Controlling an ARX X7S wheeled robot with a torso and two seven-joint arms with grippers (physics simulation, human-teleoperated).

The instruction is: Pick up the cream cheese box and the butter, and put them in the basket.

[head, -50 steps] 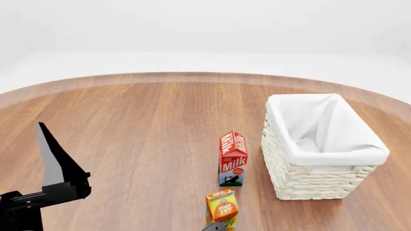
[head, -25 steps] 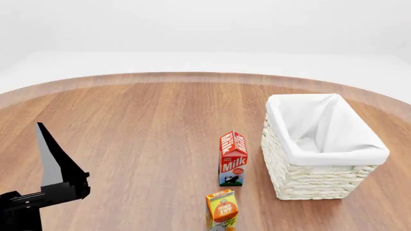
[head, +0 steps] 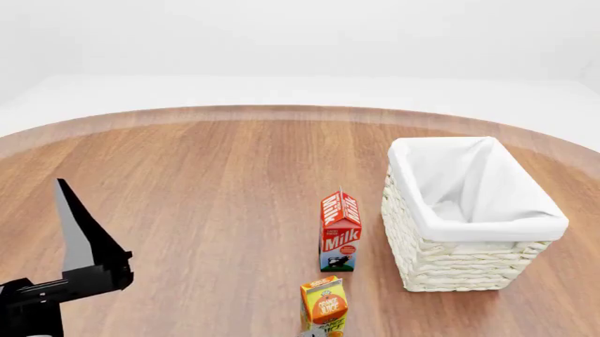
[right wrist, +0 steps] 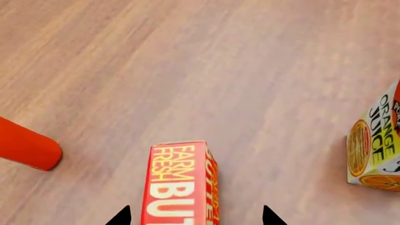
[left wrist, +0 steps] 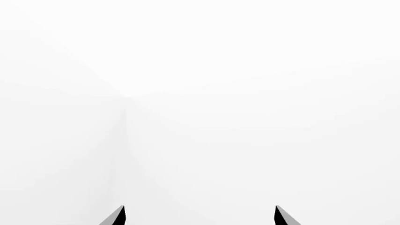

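Now, operator, your view reads like this:

Butter: the butter (right wrist: pixel 180 185) lies flat on the counter (right wrist: pixel 206 75) in your right wrist view, "FARM FRESH" lettering up, its near part cut off by the frame edge.

Right tool: your right tool (right wrist: pixel 195 220) shows only as two dark tips, one on each side of the butter and clear of it; it stands wide and holds nothing. Only a small bit of it shows in the head view, at the bottom edge in front of the juice carton.

Left tool: your left tool (left wrist: pixel 198 219) shows two dark tips set wide apart in the left wrist view against blank white; nothing is between them. In the head view its dark finger (head: pixel 83 235) rises at the lower left, over the counter and well apart from the cartons.

Basket: the basket (head: pixel 468 263) stands at the right of the head view, white liner folded over the rim; what you can see of the inside shows only cloth.

Cream cheese box: it does not show in any of your views.

Milk: the milk carton (head: pixel 339 232) stands upright just beside the basket's left wall.

Juice: the juice carton (head: pixel 324 303) stands upright nearer you than the milk; it also shows in the right wrist view, near the butter but apart from it.

Red item: a rounded red-orange end (right wrist: pixel 26 150) shows on the other side of the butter, apart from it; you cannot tell what it is.
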